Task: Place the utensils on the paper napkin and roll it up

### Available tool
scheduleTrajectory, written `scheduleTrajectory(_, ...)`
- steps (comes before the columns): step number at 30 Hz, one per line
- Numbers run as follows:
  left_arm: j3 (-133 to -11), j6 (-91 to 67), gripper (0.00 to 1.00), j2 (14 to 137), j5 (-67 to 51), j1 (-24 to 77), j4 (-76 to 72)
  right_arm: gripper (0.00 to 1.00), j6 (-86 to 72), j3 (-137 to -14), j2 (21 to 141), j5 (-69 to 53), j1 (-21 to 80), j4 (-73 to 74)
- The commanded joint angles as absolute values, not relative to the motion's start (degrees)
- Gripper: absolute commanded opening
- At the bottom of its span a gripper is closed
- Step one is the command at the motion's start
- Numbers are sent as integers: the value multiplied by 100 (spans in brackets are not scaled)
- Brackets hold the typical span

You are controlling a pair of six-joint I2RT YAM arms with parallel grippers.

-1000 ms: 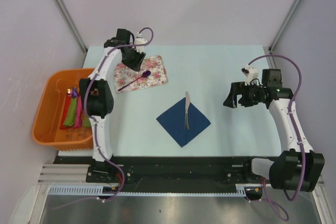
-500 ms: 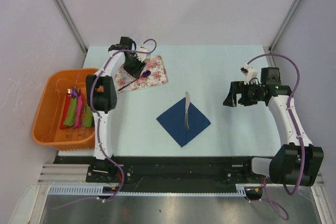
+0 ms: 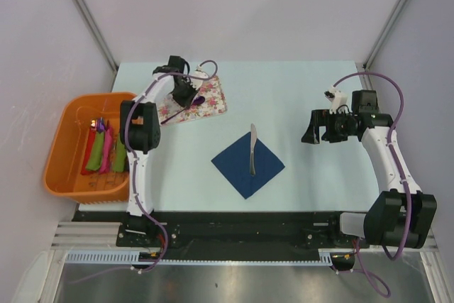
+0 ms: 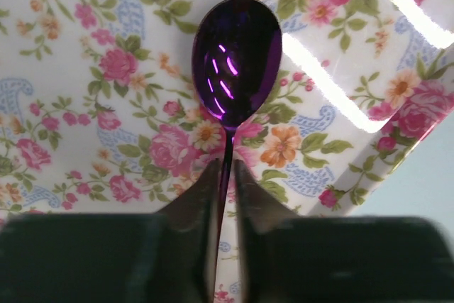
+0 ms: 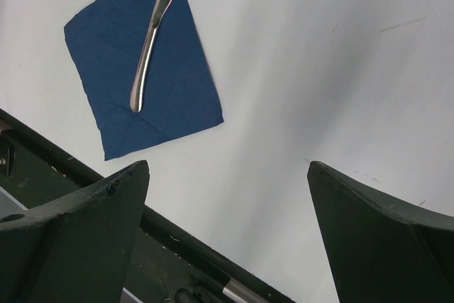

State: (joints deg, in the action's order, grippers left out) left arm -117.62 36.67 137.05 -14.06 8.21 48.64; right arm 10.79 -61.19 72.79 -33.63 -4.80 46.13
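I'm looking down on a pale blue table boxed in by white walls, with an orange basket off its left edge holding red, pink and green rolls.

The left gripper is down over the floral tray at the far left of the table. In the wrist view its two fingers have pinched in to a narrow slit, and the thin neck of the purple spoon runs straight up between them, with a pad against each side. The glossy bowl lies just beyond the fingertips, face up on the tray's flower pattern. The rest of the handle passes back under the gripper, out of sight.

The right gripper hangs above bare table on the right, its fingers spread as wide as they go and nothing between them. The navy paper napkin lies flat well beyond its left fingertip, turned like a diamond. The silver knife rests on the napkin along one diagonal, its blade end running past the far corner.
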Motion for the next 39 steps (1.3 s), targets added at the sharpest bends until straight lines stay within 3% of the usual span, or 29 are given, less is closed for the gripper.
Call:
scheduleTrajectory(1,-11496,3753,7,13580,-1415,967,4808,100,1134,-6284,7163,-3322,-510,4579)
scheduleTrajectory(3,-11566,3561,0,13492,-1363,967,4773,100,1134,-6267,7146,-3348,-510,4562)
scheduleTrajectory(15,-12243,1592,0,12306,-985,1098,4834,100,1116,-6232,6847,-3472,-510,4553)
scheduleTrajectory(18,-12086,881,0,11903,-371,1335,4825,100,1107,-6223,6794,-3480,-510,4553)
scheduleTrajectory(21,-11796,37,0,11533,570,1669,4834,100,1090,-6223,6741,-3472,-518,4544)
scheduleTrajectory(25,-11235,-1376,0,11163,493,1933,5141,100,1090,-6188,6689,-3463,-510,4535)
scheduleTrajectory(29,-10215,-1811,0,10601,676,2414,4808,100,1081,-6152,6636,-3437,-510,4535)
scheduleTrajectory(33,-9432,-2187,0,10161,441,2961,4589,100,1064,-6091,6592,-3428,-519,4500)
scheduleTrajectory(39,-7956,-3970,0,9659,-482,3173,3580,100,1072,-6082,6592,-3349,-536,4535)
